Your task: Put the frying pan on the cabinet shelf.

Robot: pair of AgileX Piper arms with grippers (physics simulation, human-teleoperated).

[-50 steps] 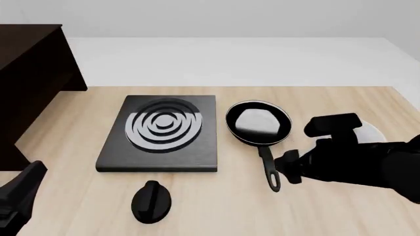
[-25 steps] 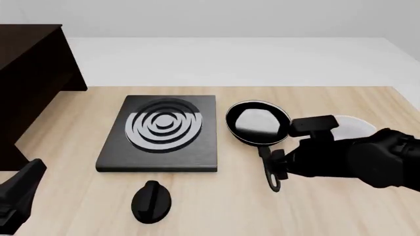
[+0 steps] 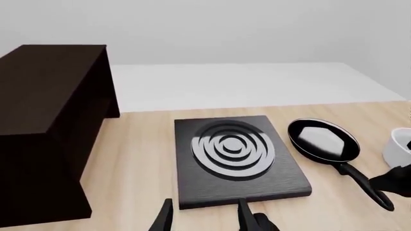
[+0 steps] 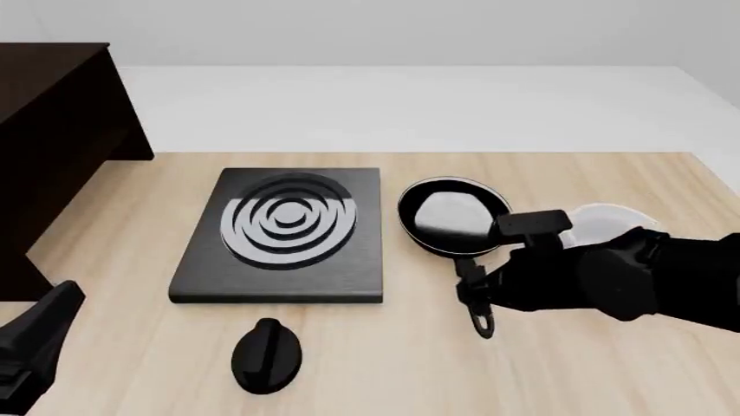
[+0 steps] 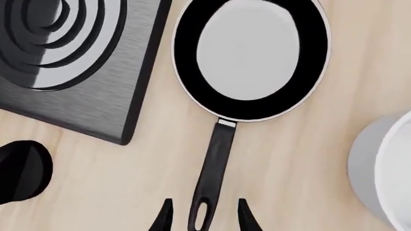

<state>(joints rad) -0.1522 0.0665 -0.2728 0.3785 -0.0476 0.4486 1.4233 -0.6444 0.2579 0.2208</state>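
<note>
Right tool point(image 5: 200, 217): open, fingers straddling the handle's hanging-hole end.
Frying pan point(image 4: 453, 217): flat on tabletop point(image 4: 578, 364), at 3 o'clock of stove plate point(image 4: 283, 234).
Risk: grip at the handle's far end; pan may droop or twist.
Left tool point(image 3: 204, 219): open, idle.

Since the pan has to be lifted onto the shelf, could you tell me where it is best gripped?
Grip the frying pan by its long straight handle, coming from above at the near end. It lies flat on the table, clear of the stove plate and white pot. The right tool straddles it, open.
</note>
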